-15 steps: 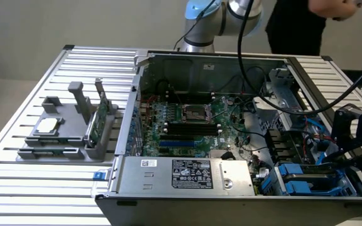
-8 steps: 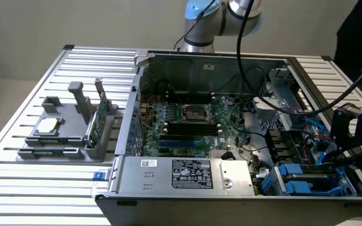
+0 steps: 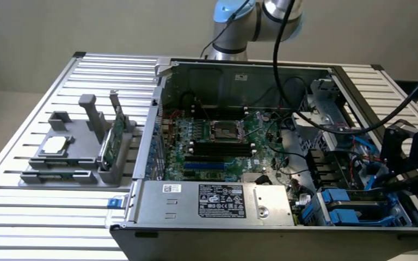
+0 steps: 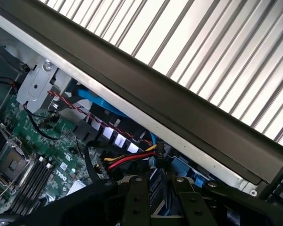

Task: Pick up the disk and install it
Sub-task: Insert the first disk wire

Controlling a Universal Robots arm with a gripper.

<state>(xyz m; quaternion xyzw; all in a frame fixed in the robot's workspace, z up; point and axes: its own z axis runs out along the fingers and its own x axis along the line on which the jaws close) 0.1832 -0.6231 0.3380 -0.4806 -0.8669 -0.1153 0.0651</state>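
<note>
The disk (image 3: 347, 209) is sitting low in the near corner of the computer case (image 3: 267, 242), at the exterior view's right. It is crowded by cables (image 3: 363, 157) and cut off by the case wall (mostly blue carrier is showing), so its long axis is hard to read. The gripper (image 3: 412, 163) is hanging just above that corner's rim. Whether it is gripping anything, I cannot tell.

Bright light is glaring white off the ribbed worktop (image 4: 217, 42), while the open computer case (image 3: 216, 81) is sitting shadowed inside.
</note>
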